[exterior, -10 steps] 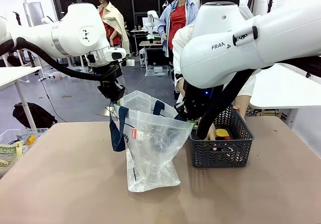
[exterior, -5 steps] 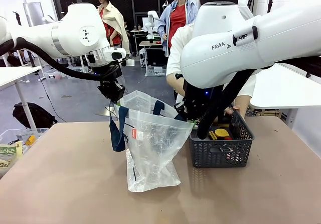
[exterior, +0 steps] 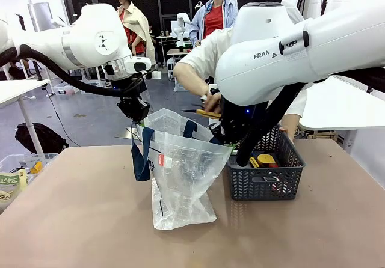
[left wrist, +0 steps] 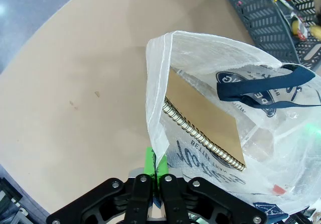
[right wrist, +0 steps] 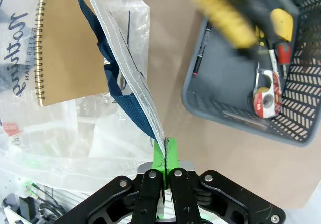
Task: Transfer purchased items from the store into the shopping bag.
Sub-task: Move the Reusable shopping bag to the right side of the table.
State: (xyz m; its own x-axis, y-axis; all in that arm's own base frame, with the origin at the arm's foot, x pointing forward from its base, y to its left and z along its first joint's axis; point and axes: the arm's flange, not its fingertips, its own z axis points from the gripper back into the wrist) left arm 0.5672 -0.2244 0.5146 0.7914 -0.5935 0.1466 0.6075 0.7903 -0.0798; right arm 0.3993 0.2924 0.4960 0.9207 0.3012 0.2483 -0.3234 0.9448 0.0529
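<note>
The bench carries a bag and, just beside it on the robot's right, a basket. The bag is thin, crinkly film: light, limp and probably slippery, so I judge it would slump shut unless pinched at the rim or lifted by its navy straps. The rim is where it is taken. The left hand is clenched on one side of the rim and the right hand on the opposite side beside a strap, stretching the mouth open. Inside, a spiral notebook, stiff and flat, leans against the wall. The basket is rigid mesh and holds small goods in red, white and yellow, hard and light by the look. Above the gap between basket and bag, the person's hand holds a yellow item.
</note>
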